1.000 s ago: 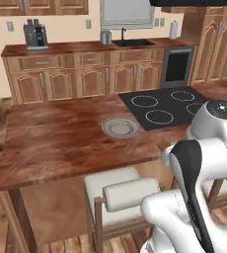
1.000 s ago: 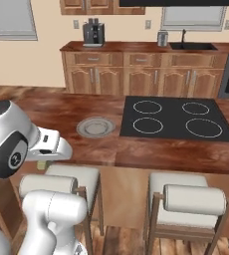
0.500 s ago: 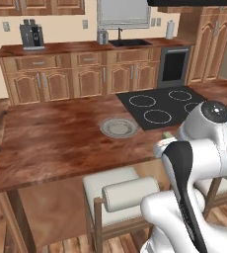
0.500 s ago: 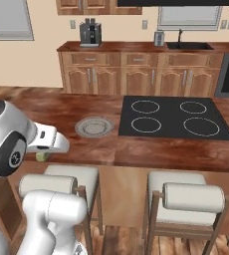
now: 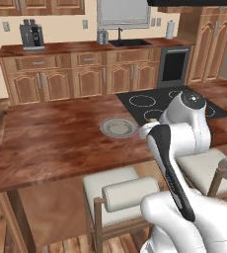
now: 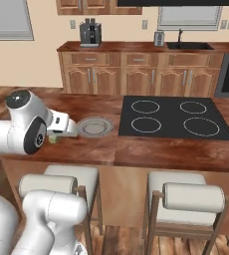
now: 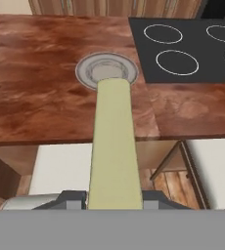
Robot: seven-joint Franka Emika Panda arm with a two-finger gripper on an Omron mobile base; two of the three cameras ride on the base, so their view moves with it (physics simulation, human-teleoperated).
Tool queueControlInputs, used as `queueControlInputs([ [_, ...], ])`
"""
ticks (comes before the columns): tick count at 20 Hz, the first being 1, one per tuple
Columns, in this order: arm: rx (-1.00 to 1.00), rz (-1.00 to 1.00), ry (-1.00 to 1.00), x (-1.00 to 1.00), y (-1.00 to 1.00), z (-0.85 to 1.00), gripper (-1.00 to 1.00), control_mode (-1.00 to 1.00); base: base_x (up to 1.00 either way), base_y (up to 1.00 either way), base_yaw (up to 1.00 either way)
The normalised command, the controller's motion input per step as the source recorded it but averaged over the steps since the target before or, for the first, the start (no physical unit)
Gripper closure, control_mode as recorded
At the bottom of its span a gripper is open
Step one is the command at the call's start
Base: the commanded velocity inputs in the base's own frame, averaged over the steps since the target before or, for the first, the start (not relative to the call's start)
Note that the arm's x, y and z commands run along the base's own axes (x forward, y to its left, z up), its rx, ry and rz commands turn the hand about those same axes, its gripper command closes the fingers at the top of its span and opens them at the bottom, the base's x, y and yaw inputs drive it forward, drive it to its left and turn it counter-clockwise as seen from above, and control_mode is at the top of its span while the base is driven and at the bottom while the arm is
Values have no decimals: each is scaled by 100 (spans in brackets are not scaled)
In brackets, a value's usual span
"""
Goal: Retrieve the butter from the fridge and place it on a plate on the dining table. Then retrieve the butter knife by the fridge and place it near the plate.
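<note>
butter (image 7: 113, 146) now nearer plate (image 7: 106, 70), clamped in pincer (image 7: 112, 197), long axis toward it

One of each task item, stools and burners in multiples

One stick of butter (image 7: 113, 146) is showing, one plate (image 5: 119, 127) is lying on the one dining table (image 5: 51, 138), and one gripper (image 7: 113, 199) is reaching out. Two white cushioned stools (image 6: 188, 199) are standing along the near edge. One black cooktop (image 6: 173, 117) is sitting to the right, carrying four ringed burners (image 6: 145, 106). On the far counter (image 5: 61, 48), one coffee machine (image 5: 30, 34) is standing at the left, one sink (image 5: 128, 43) is lying in the middle, and one small canister (image 5: 102, 37) is standing just beside it.
</note>
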Motion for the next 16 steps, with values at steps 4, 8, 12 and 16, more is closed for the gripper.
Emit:
queueControlInputs([
  [4, 0, 0, 14, 100, 13, 0, 100, -100, 0, 0, 0],
  [8, 0, 0, 10, 100, -1, -2, 100, -100, 0, 0, 0],
  [12, 0, -1, 13, 100, -4, -13, 100, -100, 0, 0, 0],
  [16, 0, 0, 1, 86, -3, -38, 100, -100, 0, 0, 0],
])
